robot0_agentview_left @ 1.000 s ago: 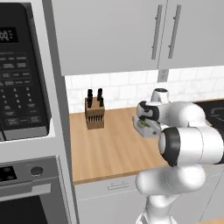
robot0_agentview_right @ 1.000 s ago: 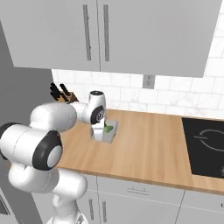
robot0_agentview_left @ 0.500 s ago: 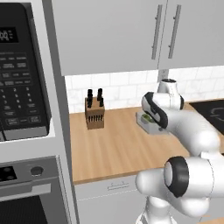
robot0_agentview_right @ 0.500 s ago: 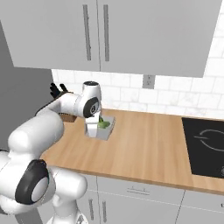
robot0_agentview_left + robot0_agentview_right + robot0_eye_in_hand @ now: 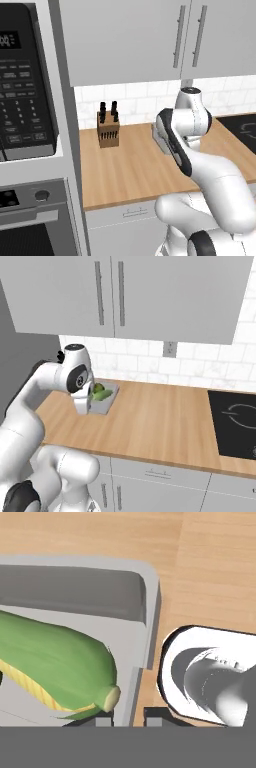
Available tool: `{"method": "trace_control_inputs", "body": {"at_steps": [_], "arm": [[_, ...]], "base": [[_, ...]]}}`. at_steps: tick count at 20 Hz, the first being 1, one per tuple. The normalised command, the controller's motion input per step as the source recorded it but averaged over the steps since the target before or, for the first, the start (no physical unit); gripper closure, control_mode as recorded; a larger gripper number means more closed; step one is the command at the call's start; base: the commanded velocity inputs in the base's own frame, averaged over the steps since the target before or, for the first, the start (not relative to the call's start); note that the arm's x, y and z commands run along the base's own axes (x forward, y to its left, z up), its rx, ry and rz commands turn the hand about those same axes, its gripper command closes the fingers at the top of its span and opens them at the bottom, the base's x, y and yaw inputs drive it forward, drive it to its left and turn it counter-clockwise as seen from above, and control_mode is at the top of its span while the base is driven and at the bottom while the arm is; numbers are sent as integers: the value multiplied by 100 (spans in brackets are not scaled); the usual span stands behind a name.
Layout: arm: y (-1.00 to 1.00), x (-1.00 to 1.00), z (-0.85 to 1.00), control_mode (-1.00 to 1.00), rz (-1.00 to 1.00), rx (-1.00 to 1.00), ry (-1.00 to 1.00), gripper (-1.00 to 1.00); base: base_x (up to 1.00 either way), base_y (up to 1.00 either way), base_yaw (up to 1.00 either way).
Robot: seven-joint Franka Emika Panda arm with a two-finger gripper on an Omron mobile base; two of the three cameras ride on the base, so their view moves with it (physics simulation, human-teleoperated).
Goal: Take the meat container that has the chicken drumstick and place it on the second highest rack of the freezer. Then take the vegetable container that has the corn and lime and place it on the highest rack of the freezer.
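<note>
A knife block (image 5: pixel 108 131) stands at the back of the wooden counter (image 5: pixel 165 426) against the tiled wall, well left of the vegetable container (image 5: pixel 106 401), which holds the corn (image 5: pixel 55 662) and hangs just above the counter, with the cooktop (image 5: pixel 235 423) far right and wall cabinets (image 5: pixel 150 291) overhead.

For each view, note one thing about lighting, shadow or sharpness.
Left base view: flat even light, knife block casts only a faint shadow. Right base view: soft rendering, no glare on the cooktop. Hand view: the corn is sharp, and the tray's inner wall is shaded dark.
</note>
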Motion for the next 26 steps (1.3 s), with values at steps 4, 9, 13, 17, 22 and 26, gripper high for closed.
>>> {"method": "trace_control_inputs", "body": {"at_steps": [4, 9, 13, 17, 22, 26], "arm": [[44, -43, 42, -100, -18, -8, -15, 100], [0, -25, 44, -100, -21, -3, -11, 100], [0, -7, 57, -100, 1, 0, -1, 100], [1, -29, 57, -100, 1, -3, 0, 100], [0, -53, 34, -100, 3, -4, -1, 100], [0, -56, 2, -100, 7, 0, -1, 100]], "base": [[0, 0, 0], [0, 0, 0], [0, 0, 0], [0, 0, 0], [0, 0, 0], [0, 0, 0]]}}
